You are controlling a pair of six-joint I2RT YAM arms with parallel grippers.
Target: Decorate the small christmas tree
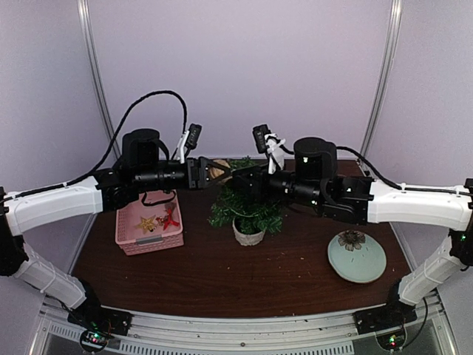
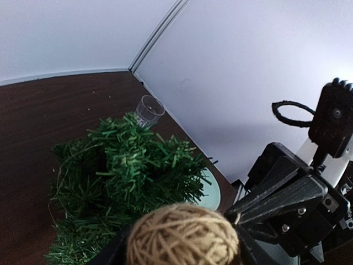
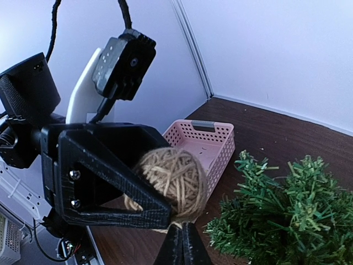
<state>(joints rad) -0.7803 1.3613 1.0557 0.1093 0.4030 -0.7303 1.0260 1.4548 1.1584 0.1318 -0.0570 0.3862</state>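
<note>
Left fingers (image 3: 105, 179) around twine ball (image 3: 174, 179), right fingers (image 3: 176, 251) shut beside it, above small christmas tree (image 1: 247, 205)

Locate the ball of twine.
Top view: the ball of twine is centre, held in the left end effector, beside the tree top, right of the pink basket.

A pink basket (image 1: 151, 244) (gold star (image 1: 146, 222), red ornament (image 1: 171, 217) inside) stands well apart from a pale-green plate (image 1: 363, 265).

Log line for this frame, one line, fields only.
left gripper: around twine ball | right gripper: shut, tips at ball | small christmas tree: upright in pot
</note>
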